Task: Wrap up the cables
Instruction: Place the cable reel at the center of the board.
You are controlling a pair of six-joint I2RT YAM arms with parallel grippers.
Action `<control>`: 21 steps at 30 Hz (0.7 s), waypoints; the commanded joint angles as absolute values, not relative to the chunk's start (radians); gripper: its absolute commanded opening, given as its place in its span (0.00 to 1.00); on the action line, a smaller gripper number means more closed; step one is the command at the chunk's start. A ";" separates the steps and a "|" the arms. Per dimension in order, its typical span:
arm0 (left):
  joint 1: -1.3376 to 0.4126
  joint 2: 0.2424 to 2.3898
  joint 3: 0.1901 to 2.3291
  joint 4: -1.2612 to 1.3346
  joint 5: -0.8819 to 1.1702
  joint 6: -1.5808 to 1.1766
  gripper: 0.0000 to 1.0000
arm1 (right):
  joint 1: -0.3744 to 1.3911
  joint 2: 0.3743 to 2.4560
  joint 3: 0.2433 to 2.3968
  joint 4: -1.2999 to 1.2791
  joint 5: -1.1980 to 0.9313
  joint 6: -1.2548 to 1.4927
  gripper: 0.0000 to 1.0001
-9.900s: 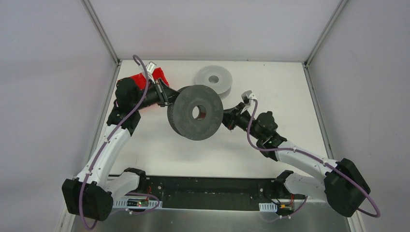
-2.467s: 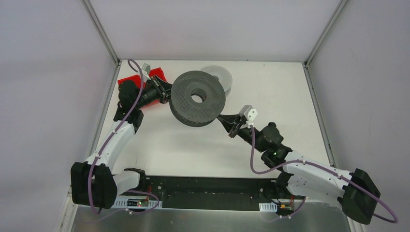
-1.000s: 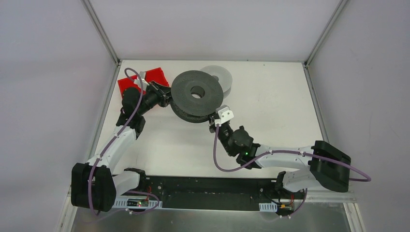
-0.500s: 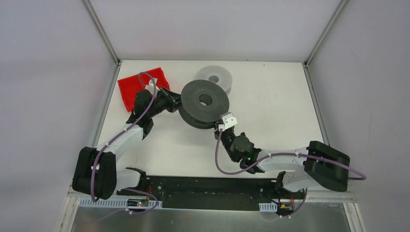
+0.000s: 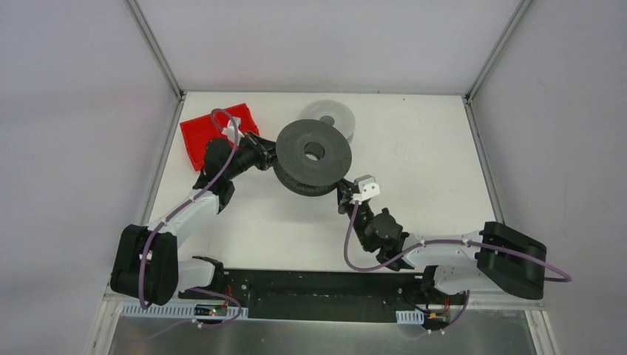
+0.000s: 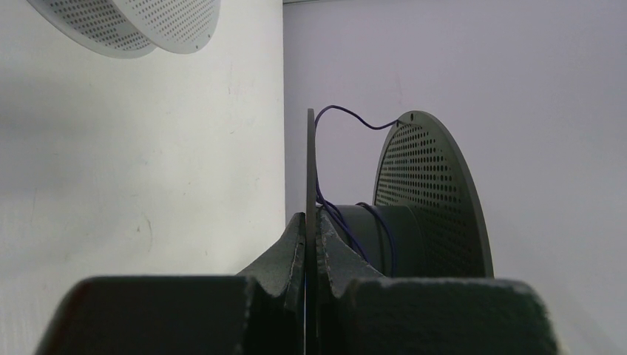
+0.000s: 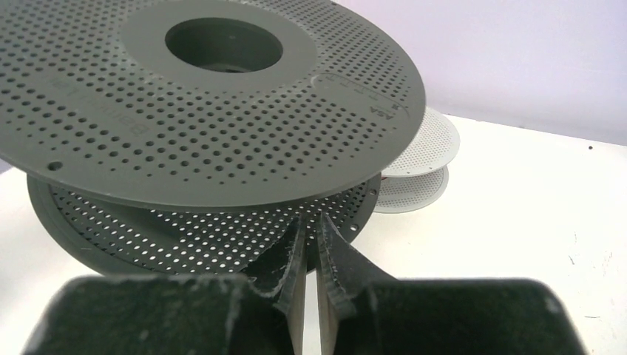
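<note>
The cable (image 6: 353, 115), a hair-thin dark wire, arcs from rim to rim across the dark grey spool (image 5: 313, 157), then loops loosely round its smooth hub. The spool's flanges are thin perforated discs. The left tool (image 6: 310, 231) pinches one flange's edge. The right tool (image 7: 311, 238), nearly closed, sits at the lower flange's rim over the white tabletop (image 5: 429, 148).

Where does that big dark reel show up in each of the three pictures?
Overhead: the dark reel sits in the middle of the picture.
Left wrist: the dark reel is seen edge-on, right of centre.
Right wrist: it fills the upper left.
Shared landmark: the pale reel beside it.
</note>
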State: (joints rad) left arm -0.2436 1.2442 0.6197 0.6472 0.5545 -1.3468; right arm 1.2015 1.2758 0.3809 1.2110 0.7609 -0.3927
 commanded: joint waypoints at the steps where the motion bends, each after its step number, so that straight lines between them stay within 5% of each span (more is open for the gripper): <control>1: -0.253 1.235 0.655 0.770 0.595 -1.388 0.00 | 1.202 1.203 0.356 1.279 0.781 -0.350 0.11; 8: -0.253 1.233 0.678 0.702 0.607 -1.331 0.00 | 1.203 1.065 0.360 1.071 0.782 -0.278 0.14; 21: -0.253 1.393 0.774 0.535 0.692 -1.098 0.00 | 1.203 0.745 0.448 0.308 0.648 0.129 0.17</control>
